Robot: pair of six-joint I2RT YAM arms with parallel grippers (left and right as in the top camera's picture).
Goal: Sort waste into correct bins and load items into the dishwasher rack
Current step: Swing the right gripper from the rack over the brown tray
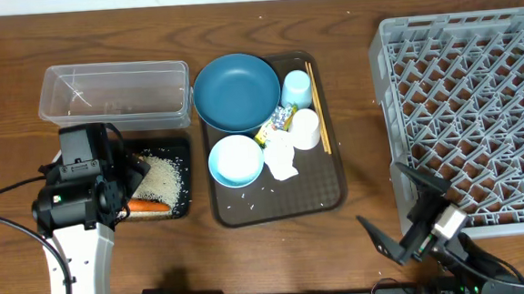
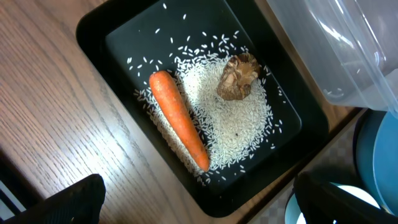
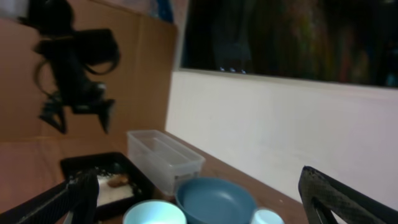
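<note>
Overhead view of a wooden table (image 1: 3,90), with two robot arms at its near edge.

At about 5 o'clock the right gripper (image 1: 398,207) hangs over bare wood beside the near left corner of the dishwasher rack (image 1: 478,97). Its two fingers are spread wide with nothing between them.

At 8 o'clock the left gripper (image 2: 199,186) hovers above the black tray (image 2: 121,37), its fingers also wide apart and empty. In this tray an orange carrot (image 2: 179,118) lies along the edge of a bed of white rice (image 2: 236,124). A brown food lump (image 2: 238,76) sits on the rice.

At the table's centre lies a brown serving tray (image 1: 310,194). A few loose grains dot its near half. At the tray's 9 o'clock stands the small pale blue bowl (image 1: 236,159), with crumpled napkins (image 1: 283,155) touching its right side. At 3 o'clock is the white cup (image 1: 305,128), with the wrapper (image 1: 276,124) just to its left. Farther back, the large dark blue bowl (image 1: 237,92) fills 11 o'clock and the light blue cup (image 1: 296,88) sits at 1 o'clock. The chopsticks (image 1: 318,107) lie along the right edge.

At the table's 10 o'clock the clear tub (image 1: 115,94) sits just behind the black tray. The grey rack fills 3 o'clock and stops just short of the far edge.
</note>
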